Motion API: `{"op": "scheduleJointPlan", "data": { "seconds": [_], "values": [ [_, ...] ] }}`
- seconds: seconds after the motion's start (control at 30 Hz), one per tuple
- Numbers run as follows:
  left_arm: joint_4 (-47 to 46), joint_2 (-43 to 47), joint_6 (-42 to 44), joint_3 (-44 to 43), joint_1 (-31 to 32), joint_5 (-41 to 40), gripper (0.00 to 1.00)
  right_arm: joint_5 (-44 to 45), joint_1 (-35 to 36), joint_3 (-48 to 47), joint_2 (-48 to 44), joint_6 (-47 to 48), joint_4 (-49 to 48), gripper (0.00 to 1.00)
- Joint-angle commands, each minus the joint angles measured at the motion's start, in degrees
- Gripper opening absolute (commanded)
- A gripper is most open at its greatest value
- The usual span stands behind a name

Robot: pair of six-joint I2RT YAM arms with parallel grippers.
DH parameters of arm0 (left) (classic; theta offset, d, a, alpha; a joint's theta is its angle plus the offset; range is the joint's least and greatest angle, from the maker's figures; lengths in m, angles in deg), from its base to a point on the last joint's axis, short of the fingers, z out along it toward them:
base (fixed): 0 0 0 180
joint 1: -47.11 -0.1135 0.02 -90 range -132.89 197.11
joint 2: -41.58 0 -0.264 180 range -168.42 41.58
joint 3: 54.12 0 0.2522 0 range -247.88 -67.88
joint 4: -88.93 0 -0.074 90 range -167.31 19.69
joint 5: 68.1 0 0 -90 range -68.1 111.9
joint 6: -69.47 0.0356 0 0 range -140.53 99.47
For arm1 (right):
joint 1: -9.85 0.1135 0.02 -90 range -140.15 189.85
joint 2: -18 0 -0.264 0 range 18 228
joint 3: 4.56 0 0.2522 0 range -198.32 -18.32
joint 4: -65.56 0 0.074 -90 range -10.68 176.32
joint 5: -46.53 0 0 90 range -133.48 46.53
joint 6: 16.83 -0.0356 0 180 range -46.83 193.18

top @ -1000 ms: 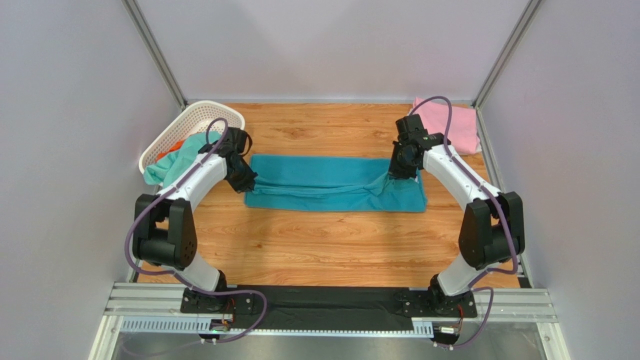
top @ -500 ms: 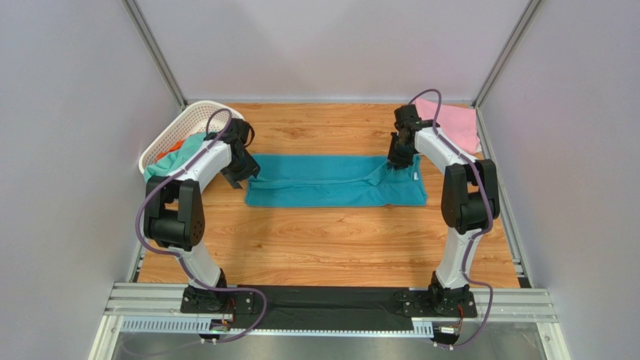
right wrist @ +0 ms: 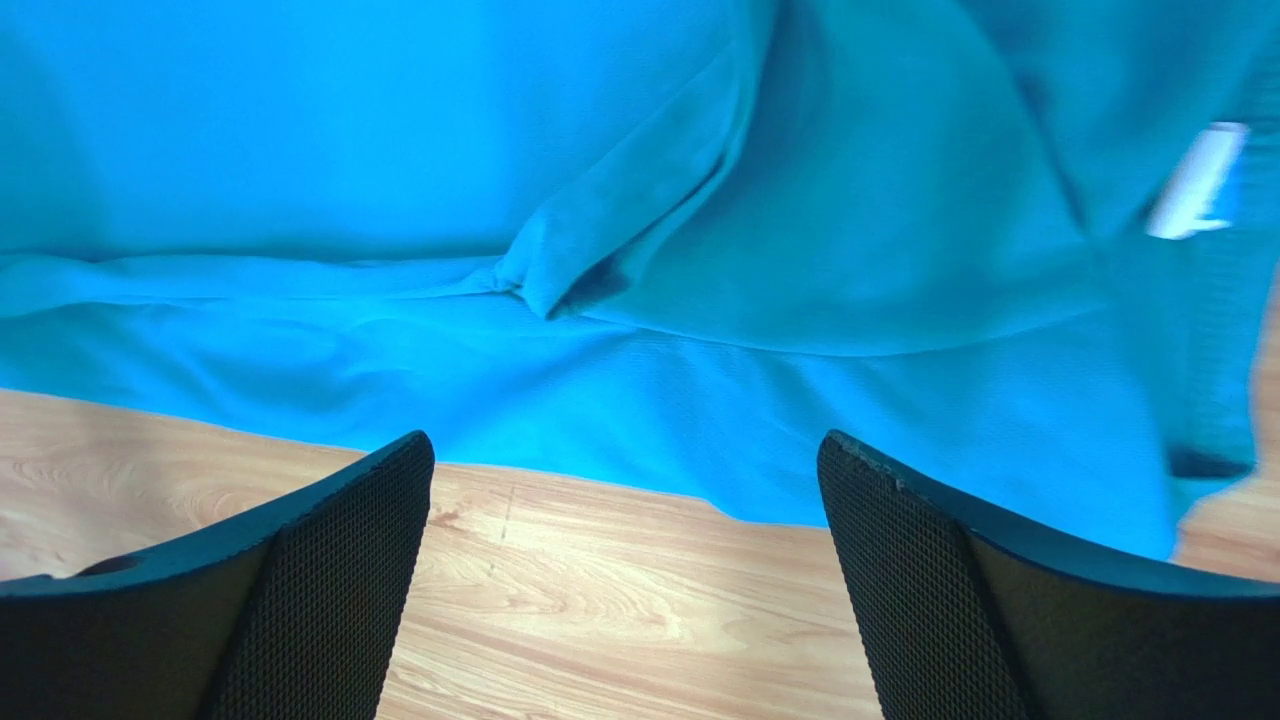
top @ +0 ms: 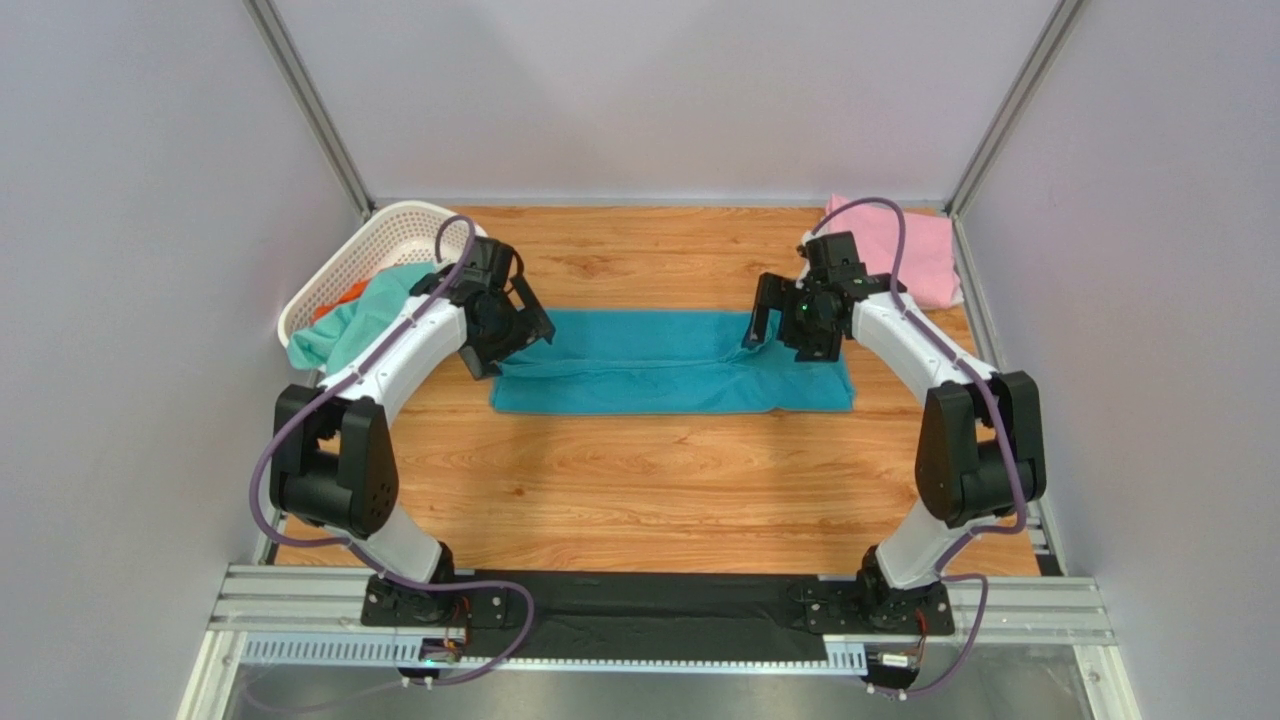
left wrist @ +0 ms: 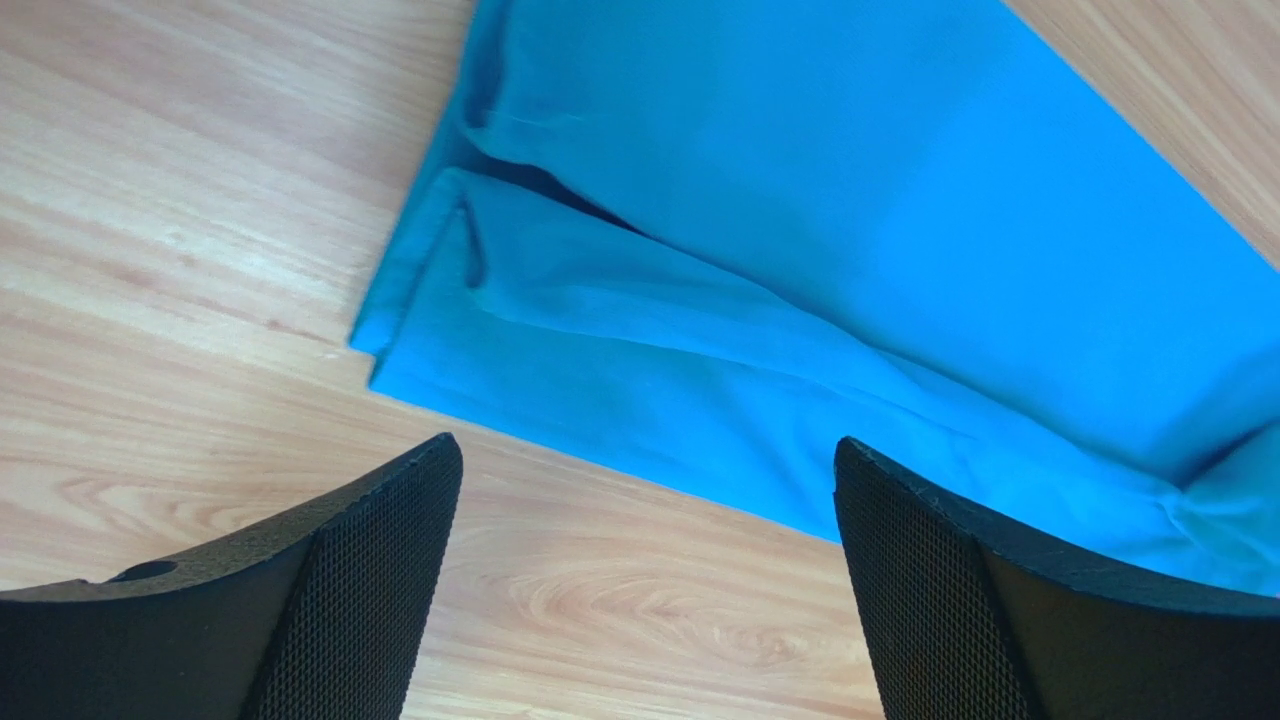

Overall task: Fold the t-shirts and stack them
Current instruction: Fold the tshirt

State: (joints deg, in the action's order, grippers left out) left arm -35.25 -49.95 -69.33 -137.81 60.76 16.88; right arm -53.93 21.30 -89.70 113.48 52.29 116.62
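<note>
The left gripper hangs with its jaws wide apart and nothing between them, just over the left end of the teal t-shirt. The right gripper is equally spread and empty above the shirt's right end. Between them the shirt lies as a long band across the middle of the wooden table, doubled lengthwise, with a raised crease running along it. Near the right gripper the cloth is bunched into a small peak beside the white neck label. The step in hand looks to be tidying this lengthwise fold before the band is folded end over end. To do that well, each gripper would pinch every layer at its own end (not only the top ply), pull gently outward to flatten the ridge, and keep the near edges in line. The pink t-shirt lies at the far right corner, partly crossed by the right arm's cable, so its fold is hard to judge. In the white basket at far left, a mint-green tee spills over the rim. Only a sliver of orange shows, and no white shirt can be made out.
</note>
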Motion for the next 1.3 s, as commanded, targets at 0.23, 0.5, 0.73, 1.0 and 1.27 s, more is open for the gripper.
{"op": "scheduleJointPlan", "data": {
  "seconds": [0.23, 0.5, 0.73, 1.0, 1.27],
  "values": [
    [-4.97, -4.7, 3.8, -1.7, 1.82, 6.16, 1.0, -5.98, 3.76, -3.32, 9.45, -2.06, -7.5, 1.0],
    [-4.8, -5.24, 4.24, -1.35, 1.82, 6.07, 1.0, -6.16, 4.55, -18.51, 22.28, -1.53, -7.15, 1.0],
    [-4.18, -3.57, 4.32, -0.38, 1.82, 5.46, 1.0, -3.34, 4.73, -24.17, 23.79, -0.82, -1.7, 1.0],
    [-2.16, -1.64, 4.76, -0.21, 1.82, 5.1, 1.0, -10.1, 5.61, -31.18, 29.75, -1.61, -2.49, 1.0],
    [1.09, 1.44, 6.08, 0.15, 1.73, 1.5, 1.0, -9.59, 7.02, -39.46, 35.57, -2.14, 0.84, 1.0]
  ]
}}
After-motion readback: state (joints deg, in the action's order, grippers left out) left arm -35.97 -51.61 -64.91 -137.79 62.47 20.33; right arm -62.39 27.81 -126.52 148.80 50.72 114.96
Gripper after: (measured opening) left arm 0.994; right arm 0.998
